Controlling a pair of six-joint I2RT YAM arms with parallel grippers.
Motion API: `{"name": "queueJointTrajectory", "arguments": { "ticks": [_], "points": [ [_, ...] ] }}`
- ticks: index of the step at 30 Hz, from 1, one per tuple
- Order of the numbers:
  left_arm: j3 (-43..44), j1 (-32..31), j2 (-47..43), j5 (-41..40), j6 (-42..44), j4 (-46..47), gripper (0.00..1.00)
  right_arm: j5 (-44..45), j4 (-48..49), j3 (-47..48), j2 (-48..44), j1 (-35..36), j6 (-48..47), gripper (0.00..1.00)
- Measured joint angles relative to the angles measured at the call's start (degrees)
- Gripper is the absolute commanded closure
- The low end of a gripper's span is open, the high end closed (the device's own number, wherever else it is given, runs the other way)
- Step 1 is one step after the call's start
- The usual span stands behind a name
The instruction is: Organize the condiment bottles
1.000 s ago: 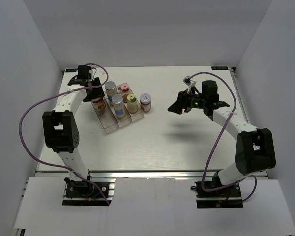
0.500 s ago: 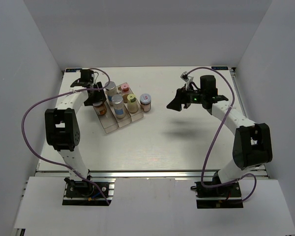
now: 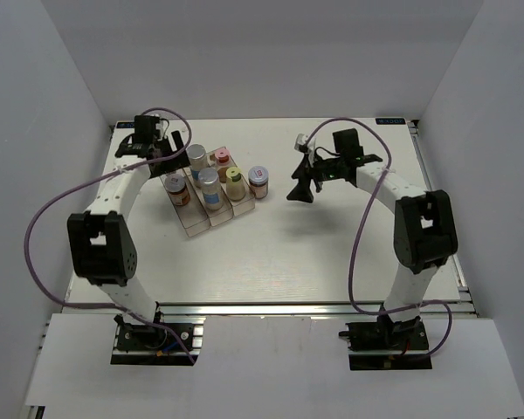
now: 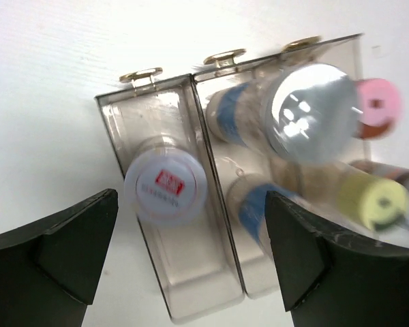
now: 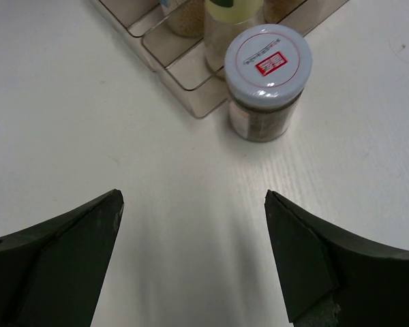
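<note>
A clear three-compartment tray [image 3: 195, 223] holds several bottles. A white-lidded jar [image 3: 175, 185] stands in its left compartment, two silver-lidded bottles [image 3: 209, 179] in the middle, and a pink-lidded [image 3: 221, 155] and a yellow-lidded bottle [image 3: 234, 175] on the right. Another white-lidded jar [image 3: 258, 177] stands on the table just right of the tray. My left gripper [image 3: 166, 159] is open and empty above the tray's far left; its view shows the white-lidded jar [image 4: 165, 187] between the fingers. My right gripper [image 3: 300, 191] is open and empty, right of the outside jar [image 5: 267, 68].
White walls enclose the table [image 3: 314, 253] on three sides. The tray's near corner [image 5: 184, 75] shows in the right wrist view beside the outside jar. Purple cables loop from both arms.
My right gripper has moved left toward the jar outside the tray. My left gripper has risen a little above the tray's left compartment.
</note>
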Motion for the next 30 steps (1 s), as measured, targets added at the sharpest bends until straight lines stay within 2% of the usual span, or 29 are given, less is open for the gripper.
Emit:
{"name": "queueJointTrajectory", "arguments": {
  "ticks": [5,10,14,20,30],
  "points": [
    [-4.0,0.0,-13.9,-0.9,-1.9,-0.1,0.02,4.3,-2.1,10.9,10.4,2.8,-4.0,0.11],
    [-7.9,0.0,-26.9,-4.0,-3.0,-0.8,0.02,13.5,-0.1,14.3,15.5,6.1,2.2,0.1],
    [-11.2,0.0,-33.8,-7.3,-3.3,-2.7,0.02,16.9,1.1,14.4,16.7,8.8,5.6,0.11],
    [-13.8,0.0,-37.5,-10.2,-3.6,-7.3,0.02,20.1,3.3,17.0,18.9,11.3,10.1,0.11],
    [-13.8,0.0,-39.6,-13.3,-3.7,-13.4,0.02,22.9,8.3,21.3,23.8,11.5,17.8,0.11]
  ]
}}
